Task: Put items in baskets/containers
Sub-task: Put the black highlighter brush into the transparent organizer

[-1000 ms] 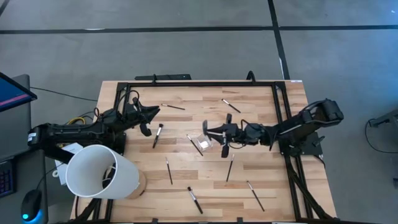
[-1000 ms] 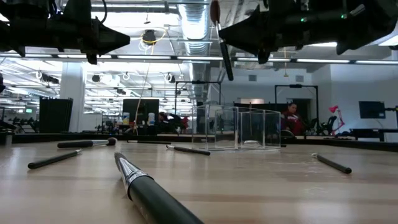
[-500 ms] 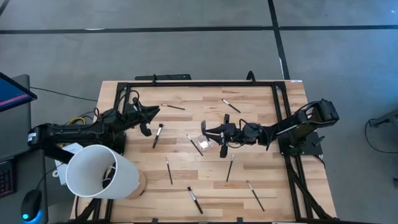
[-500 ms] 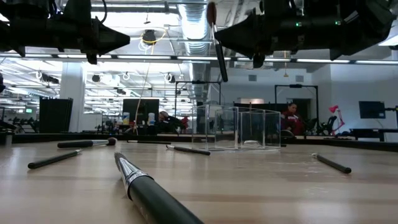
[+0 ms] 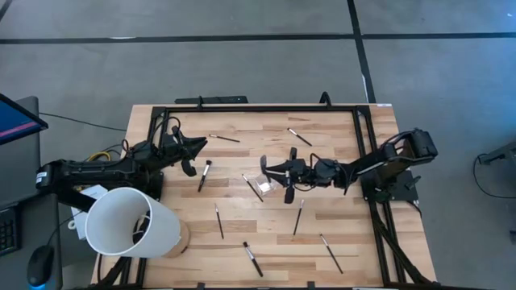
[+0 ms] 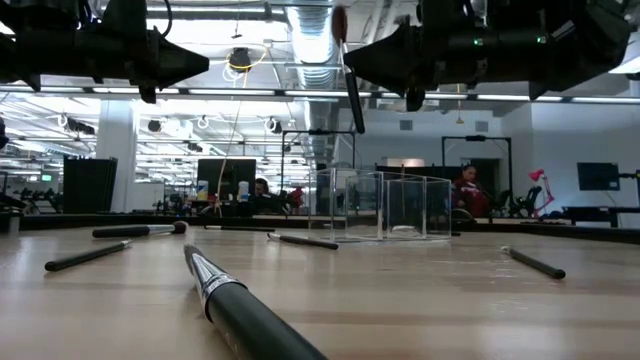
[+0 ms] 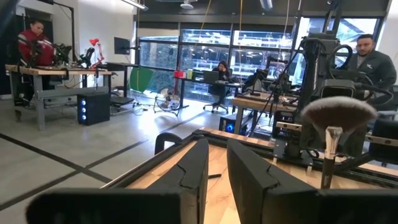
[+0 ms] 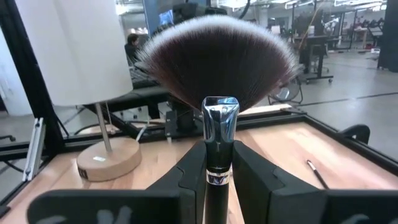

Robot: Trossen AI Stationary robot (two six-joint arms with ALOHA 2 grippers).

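- Reaching level across the bench (image 5: 242, 234), the right tool (image 5: 274, 171) is pinched on a fan brush (image 8: 214, 59), held up beside the clear box (image 5: 262, 186).
- The left tool (image 7: 216, 163) is stretched out over the far left edge, its fingers narrowly parted around nothing.
- Other brushes (image 5: 205, 175) are scattered on the wood.

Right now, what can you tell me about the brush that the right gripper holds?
The fan brush has wide dark bristles with pale tips, a shiny silver ferrule and a black handle. The right gripper is shut on the handle just below the ferrule, bristles pointing up. In the high view it hangs above the table, near the clear box. Only the two fingers touch it.
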